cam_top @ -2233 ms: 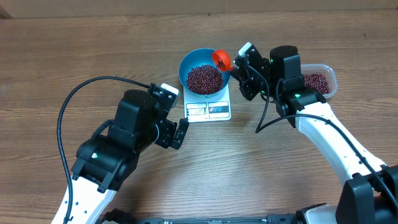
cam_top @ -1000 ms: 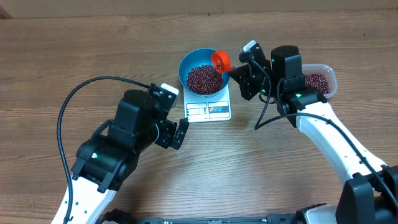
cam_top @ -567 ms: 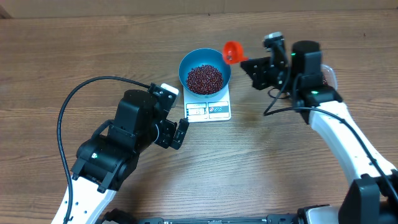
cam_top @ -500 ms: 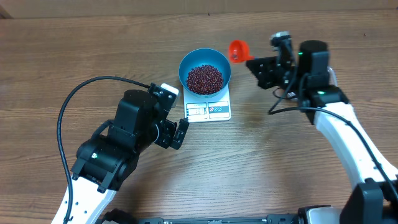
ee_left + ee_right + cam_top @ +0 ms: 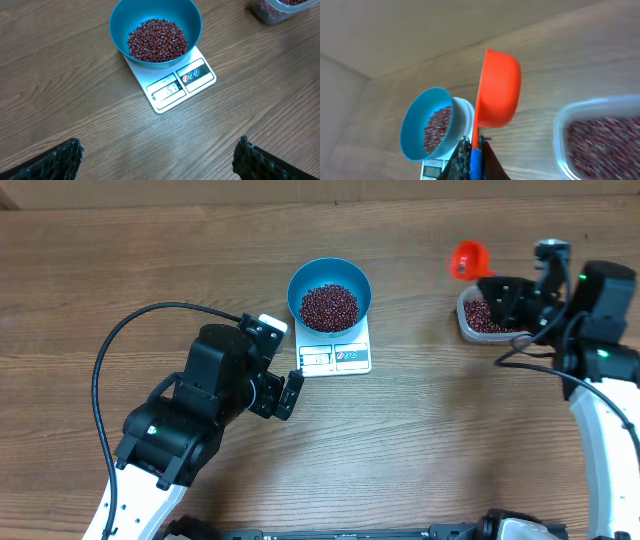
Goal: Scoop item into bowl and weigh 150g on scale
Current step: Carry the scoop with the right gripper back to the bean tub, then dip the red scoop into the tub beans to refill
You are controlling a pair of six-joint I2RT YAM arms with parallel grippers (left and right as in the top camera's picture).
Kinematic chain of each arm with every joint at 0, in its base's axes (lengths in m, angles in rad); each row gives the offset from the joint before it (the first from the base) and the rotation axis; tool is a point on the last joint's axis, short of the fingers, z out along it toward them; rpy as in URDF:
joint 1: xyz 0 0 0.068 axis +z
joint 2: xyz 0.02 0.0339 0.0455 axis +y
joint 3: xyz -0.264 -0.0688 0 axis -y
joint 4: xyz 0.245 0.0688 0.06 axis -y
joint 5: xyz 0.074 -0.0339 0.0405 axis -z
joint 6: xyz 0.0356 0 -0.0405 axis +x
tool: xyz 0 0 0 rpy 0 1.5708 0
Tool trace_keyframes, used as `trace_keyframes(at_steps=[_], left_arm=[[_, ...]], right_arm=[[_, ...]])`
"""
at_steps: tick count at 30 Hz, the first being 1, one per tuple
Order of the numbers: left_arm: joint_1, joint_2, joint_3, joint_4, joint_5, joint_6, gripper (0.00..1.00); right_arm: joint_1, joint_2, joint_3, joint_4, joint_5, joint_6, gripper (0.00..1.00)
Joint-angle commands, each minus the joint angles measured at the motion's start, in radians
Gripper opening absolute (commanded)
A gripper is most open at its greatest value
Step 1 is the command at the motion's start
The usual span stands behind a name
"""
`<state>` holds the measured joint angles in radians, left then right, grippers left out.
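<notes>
The blue bowl [image 5: 293,290] stands on the white scale [image 5: 336,358], holding a heap of dark red beans [image 5: 329,306]. My right gripper [image 5: 493,286] is shut on the handle of an orange scoop [image 5: 467,258], at the far left corner of the clear container [image 5: 478,326]. In the right wrist view the scoop [image 5: 497,90] is tilted on edge between the bowl [image 5: 412,125] and the container [image 5: 600,135], its inside hidden, with the gripper [image 5: 474,146] clamped on its blue-tipped handle. My left gripper [image 5: 159,150] is open and empty, near the scale [image 5: 185,82] and bowl [image 5: 120,45].
The clear container holds more beans [image 5: 488,318] at the right of the wooden table. A black cable [image 5: 130,330] loops over the left arm. The scale's display [image 5: 166,90] faces the left gripper [image 5: 292,394].
The right arm swung right with the scoop, from over the bowl's rim to beside the clear container. The left arm did not move.
</notes>
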<state>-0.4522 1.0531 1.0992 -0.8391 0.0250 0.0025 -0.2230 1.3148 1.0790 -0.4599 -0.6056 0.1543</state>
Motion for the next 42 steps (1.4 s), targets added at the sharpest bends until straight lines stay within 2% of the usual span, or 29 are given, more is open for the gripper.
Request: trace_keyframes(at_steps=[1,13,19,25,32,42], left_arm=[[-0.006,0.006,-0.003,0.0,-0.006,-0.006,0.99],[-0.006,0.007,-0.003,0.001,-0.006,-0.006,0.99],[-0.006,0.007,-0.003,0.0,-0.006,-0.006,1.0],[-0.006,0.007,-0.003,0.0,-0.006,-0.006,0.99],[-0.006,0.007,-0.003,0.0,-0.006,-0.006,0.99],[-0.006,0.007,-0.003,0.0,-0.006,-0.006,1.0]], right_arm=[[-0.04,-0.02,0.035,-0.026,-0.01,-0.01,0.04],[-0.053,-0.021,0.035,-0.055,0.026,-0.063,0.04],[-0.053,-0.021,0.035,-0.082,0.255,-0.214,0.04],[-0.052,-0.021,0.035,-0.151,0.313,-0.4,0.03],[0.002,-0.021,0.035,-0.242,0.589,-0.555,0.03],[0.2,0.022,0.035,-0.239,0.929,-0.573,0.03]])
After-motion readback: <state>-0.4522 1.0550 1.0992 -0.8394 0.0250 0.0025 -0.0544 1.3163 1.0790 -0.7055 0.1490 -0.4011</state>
